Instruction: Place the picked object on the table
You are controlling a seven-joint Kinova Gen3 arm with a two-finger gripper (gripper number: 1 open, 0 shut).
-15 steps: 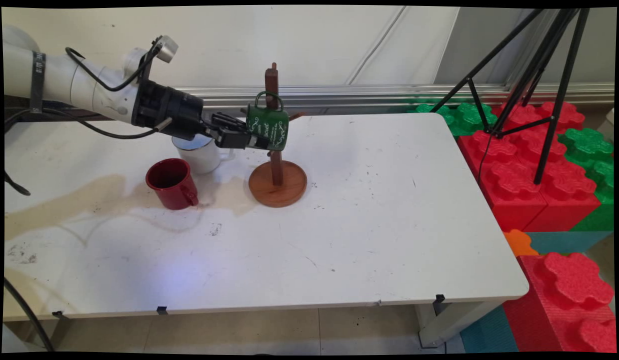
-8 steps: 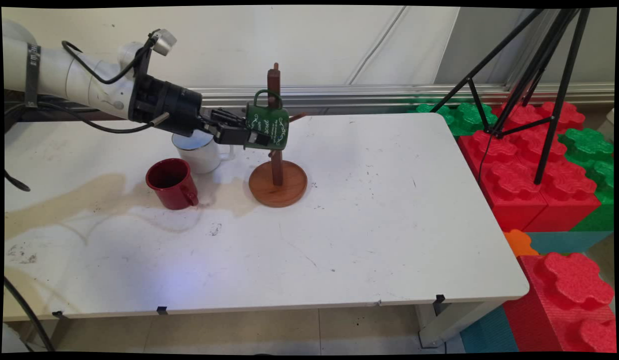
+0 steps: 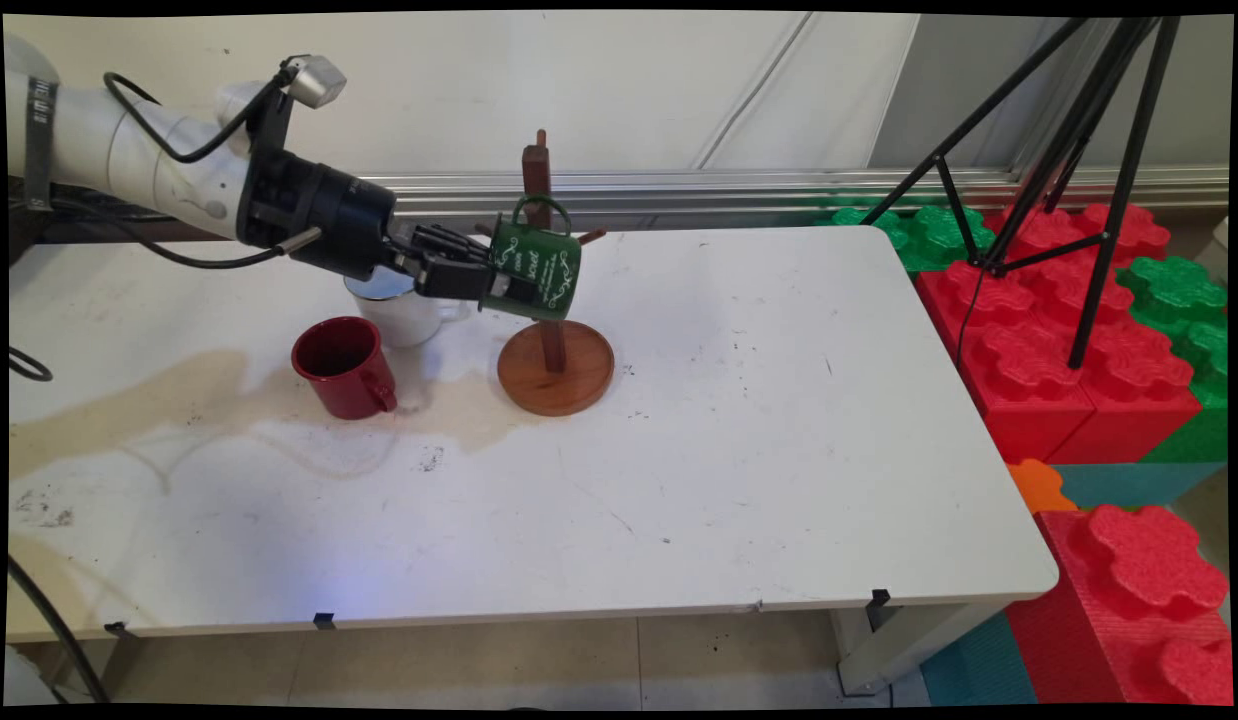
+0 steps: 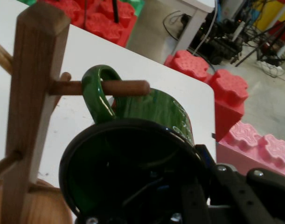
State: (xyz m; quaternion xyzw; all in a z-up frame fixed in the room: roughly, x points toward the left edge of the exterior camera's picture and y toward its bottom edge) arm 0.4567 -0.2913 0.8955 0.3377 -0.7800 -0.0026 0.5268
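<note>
A: Gripper [image 3: 494,283] first — how do the fingers stand?

B: Closed on the rim of the green mug [image 3: 534,270]. In the main view the black fingers clamp the mug's left edge, one of them on the outer wall; in the hand view the linkage rises from the bottom edge straight into the mug's dark mouth.

A: And the mug relative to the hand?

B: Directly at the fingertips, held on its side and tilted, mouth toward the gripper, base toward the right of the table. Its handle is on top, and the hand view shows a wooden peg [image 4: 126,87] of the mug tree [image 3: 552,350] passing through the handle loop. The mug hangs in front of the tree's upright post, clear above the round wooden base.

A: Other containers?

B: A white mug [image 3: 407,310] stands upright on the table [image 3: 739,450] just below the gripper's wrist, partly hidden by it; what is inside cannot be made out. A red mug [image 3: 345,367] stands nearer the camera, left of the tree's base, and looks dark inside. The green mug's interior shows only black glaze and the finger within it
</note>
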